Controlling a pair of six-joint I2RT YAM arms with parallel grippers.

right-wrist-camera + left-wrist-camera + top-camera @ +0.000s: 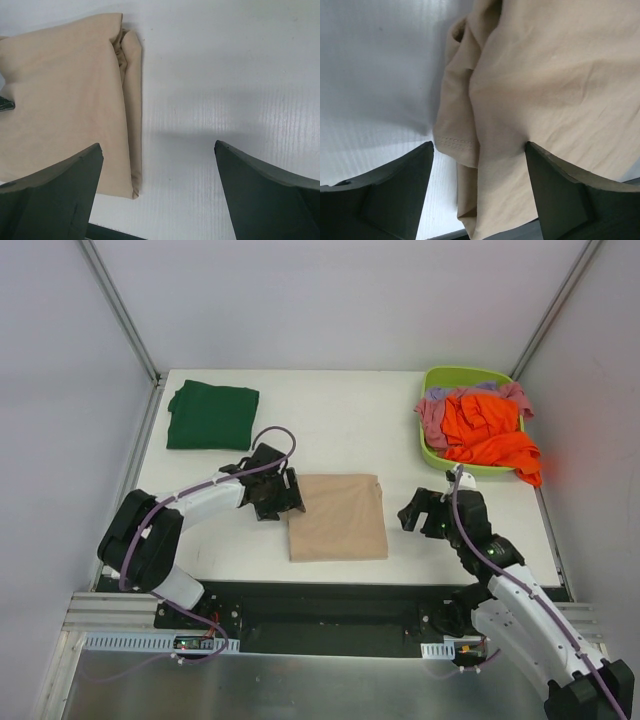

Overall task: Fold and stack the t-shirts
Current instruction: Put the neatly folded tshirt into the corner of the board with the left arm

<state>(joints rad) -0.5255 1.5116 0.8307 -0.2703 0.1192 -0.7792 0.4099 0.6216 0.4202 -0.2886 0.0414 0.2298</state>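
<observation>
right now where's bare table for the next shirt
Widest bare table lies between the dark green shirt and the lime basket, behind the beige shirt. A narrower strip separates the beige shirt from the right tool. Crowded: the beige shirt's left edge, straddled by the left tool.

Left arm stretched low, left gripper at the beige t-shirt's left edge, jaws apart astride its hem, right gripper near its right edge, jaws spread wide

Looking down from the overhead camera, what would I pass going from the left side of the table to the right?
First the dark green folded t-shirt → left pincer → beige folded t-shirt → right pincer → lime-green basket holding the orange t-shirt.
</observation>
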